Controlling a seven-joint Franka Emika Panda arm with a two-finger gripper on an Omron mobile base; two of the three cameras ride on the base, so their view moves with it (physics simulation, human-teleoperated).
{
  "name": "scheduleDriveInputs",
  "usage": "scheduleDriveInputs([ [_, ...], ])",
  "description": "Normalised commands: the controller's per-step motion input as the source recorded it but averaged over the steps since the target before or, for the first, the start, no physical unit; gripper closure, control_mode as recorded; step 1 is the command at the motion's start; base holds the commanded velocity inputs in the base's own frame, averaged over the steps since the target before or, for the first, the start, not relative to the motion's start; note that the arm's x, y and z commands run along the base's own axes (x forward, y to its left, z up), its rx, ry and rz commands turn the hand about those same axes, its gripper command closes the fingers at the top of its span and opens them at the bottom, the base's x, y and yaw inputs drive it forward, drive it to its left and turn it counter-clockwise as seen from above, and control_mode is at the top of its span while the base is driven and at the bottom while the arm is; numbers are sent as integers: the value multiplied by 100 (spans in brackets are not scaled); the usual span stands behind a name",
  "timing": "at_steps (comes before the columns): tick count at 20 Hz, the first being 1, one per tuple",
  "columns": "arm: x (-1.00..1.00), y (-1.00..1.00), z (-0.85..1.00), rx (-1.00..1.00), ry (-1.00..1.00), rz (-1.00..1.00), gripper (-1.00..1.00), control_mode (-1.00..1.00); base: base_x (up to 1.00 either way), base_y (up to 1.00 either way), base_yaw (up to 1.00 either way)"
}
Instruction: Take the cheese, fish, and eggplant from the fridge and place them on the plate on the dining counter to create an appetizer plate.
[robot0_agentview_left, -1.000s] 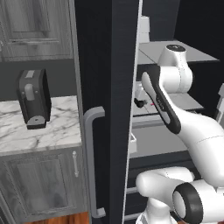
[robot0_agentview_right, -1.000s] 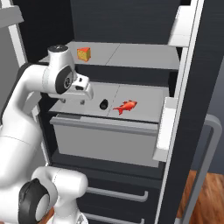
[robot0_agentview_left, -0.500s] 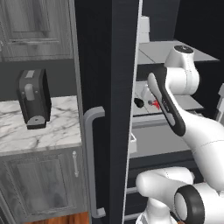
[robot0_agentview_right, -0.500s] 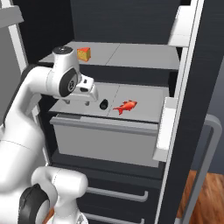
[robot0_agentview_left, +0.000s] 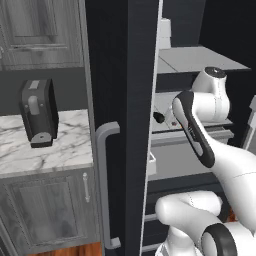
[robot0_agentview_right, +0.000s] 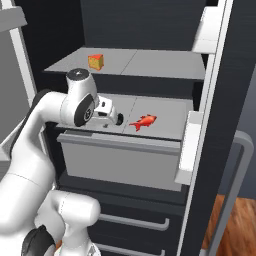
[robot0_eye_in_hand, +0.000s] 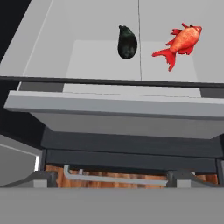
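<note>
Hand view: eggplant (robot0_eye_in_hand: 127, 42), fish (robot0_eye_in_hand: 182, 41) apart, near shelf (robot0_eye_in_hand: 65, 65) front edge.

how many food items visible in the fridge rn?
3. The cheese sits on the upper shelf. The eggplant and the fish lie side by side, apart, on the shelf below. More may be hidden behind the arm.

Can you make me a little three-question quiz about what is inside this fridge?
1. True or false: the small yellow-orange cheese wedge sits on a higher shelf than the red fish.
2. What lies right beside the red fish on the pale grey shelf? A) a lemon B) the small dark rounded eggplant C) a bottle
3. Fill in: the white arm's end effector is ____ and holds nothing.

Key: 1 true; 2 B; 3 open.
</note>
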Motion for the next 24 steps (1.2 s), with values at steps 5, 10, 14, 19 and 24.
scheduleDriveInputs([
  [5, 27, 0, -30, 0, -6, 0, -100, -100, 0, 0, 0],
  [10, 43, 0, -3, 0, -2, 0, -100, -100, 0, 0, 0],
  [14, 38, 0, 0, 0, 0, 0, -100, -100, 0, 0, 0],
  [19, 40, 0, -2, 0, 0, 0, -100, -100, 0, 0, 0],
  [24, 32, -5, -10, 0, -1, 0, -100, -100, 0, 0, 0],
])
